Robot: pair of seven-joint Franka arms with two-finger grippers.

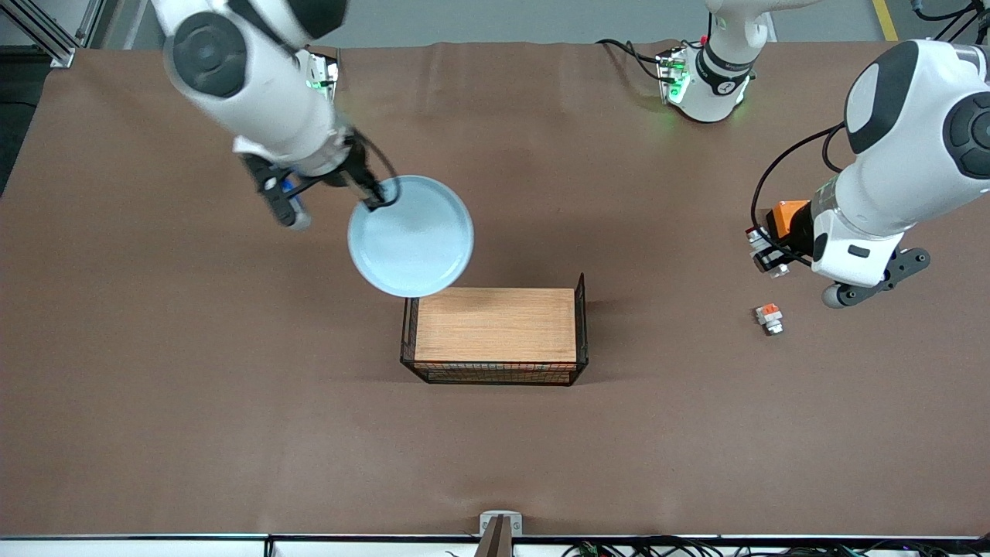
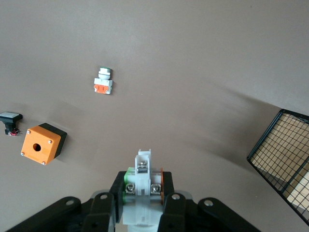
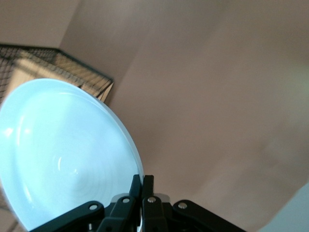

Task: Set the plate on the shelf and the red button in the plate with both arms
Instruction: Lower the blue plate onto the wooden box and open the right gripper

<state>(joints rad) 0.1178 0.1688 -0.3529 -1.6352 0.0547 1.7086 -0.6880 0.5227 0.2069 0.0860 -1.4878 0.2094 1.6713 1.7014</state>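
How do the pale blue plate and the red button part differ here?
The round pale blue plate is wide and shallow; the white-and-silver red button part is small and elongated. The right gripper pinches the plate's rim; the left gripper clamps the button's body. Both are held above the table.

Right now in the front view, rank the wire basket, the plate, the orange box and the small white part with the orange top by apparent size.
1. Wire basket
2. Plate, though held up in the air by the right gripper, so it looks larger
3. Orange box, partly hidden by the left arm, so its rank over the next is unsure
4. White part with orange top
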